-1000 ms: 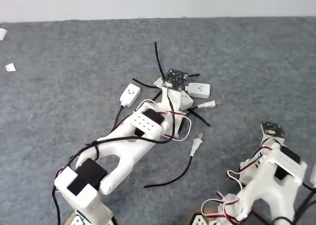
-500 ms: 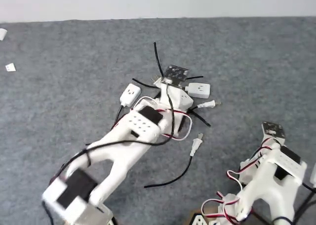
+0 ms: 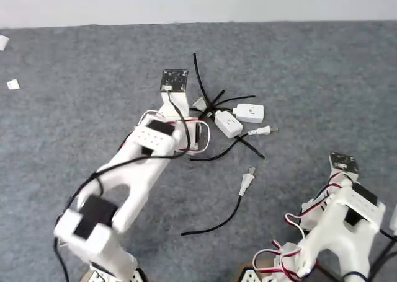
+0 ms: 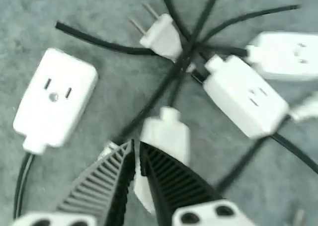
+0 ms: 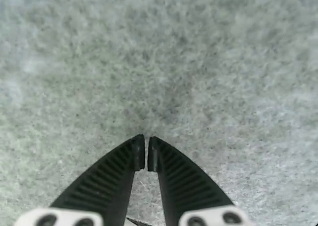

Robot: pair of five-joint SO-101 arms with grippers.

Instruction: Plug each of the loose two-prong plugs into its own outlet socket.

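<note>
In the left wrist view my left gripper (image 4: 136, 147) is shut, its tips resting over a white outlet socket (image 4: 168, 135); I cannot tell whether they pinch it. A white outlet socket (image 4: 54, 99) lies beside it, two more sockets (image 4: 243, 99) (image 4: 285, 54) farther off, and a plug (image 4: 159, 35) with bare prongs. From above, the left arm (image 3: 155, 139) covers that spot; the two sockets (image 3: 227, 123) (image 3: 248, 112) and loose plugs (image 3: 260, 131) (image 3: 247, 181) lie to its right. My right gripper (image 5: 145, 154) is shut over bare carpet.
Black cords (image 3: 214, 155) cross among the sockets and trail toward the front. The right arm (image 3: 341, 214) stands at the lower right, apart from the plugs. Small white scraps (image 3: 12, 83) lie at the far left on the grey carpet (image 3: 74, 127).
My left arm has swung left, off the two right-hand sockets and over the left socket. A black cord near it has shifted left too. The right arm has kept still.
</note>
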